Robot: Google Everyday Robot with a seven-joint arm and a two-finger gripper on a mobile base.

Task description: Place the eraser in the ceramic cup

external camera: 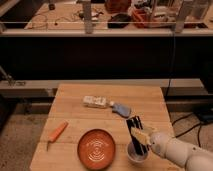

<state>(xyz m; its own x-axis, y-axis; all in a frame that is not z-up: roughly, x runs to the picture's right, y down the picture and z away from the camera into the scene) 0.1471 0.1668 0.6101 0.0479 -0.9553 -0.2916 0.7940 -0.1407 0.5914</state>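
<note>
The black eraser (133, 124) is held upright in my gripper (141, 135), which is shut on it. Its lower end points down into the small white ceramic cup (136, 158) at the front right of the wooden table; how deep it reaches I cannot tell. My white arm (180, 152) comes in from the lower right, just beside and above the cup.
A round orange plate with white rings (96, 148) lies just left of the cup. An orange carrot-like piece (57, 132) lies at the front left. A blue-and-white object (106, 104) lies mid-table. A cluttered bench (100, 20) stands behind the wooden table (75, 95).
</note>
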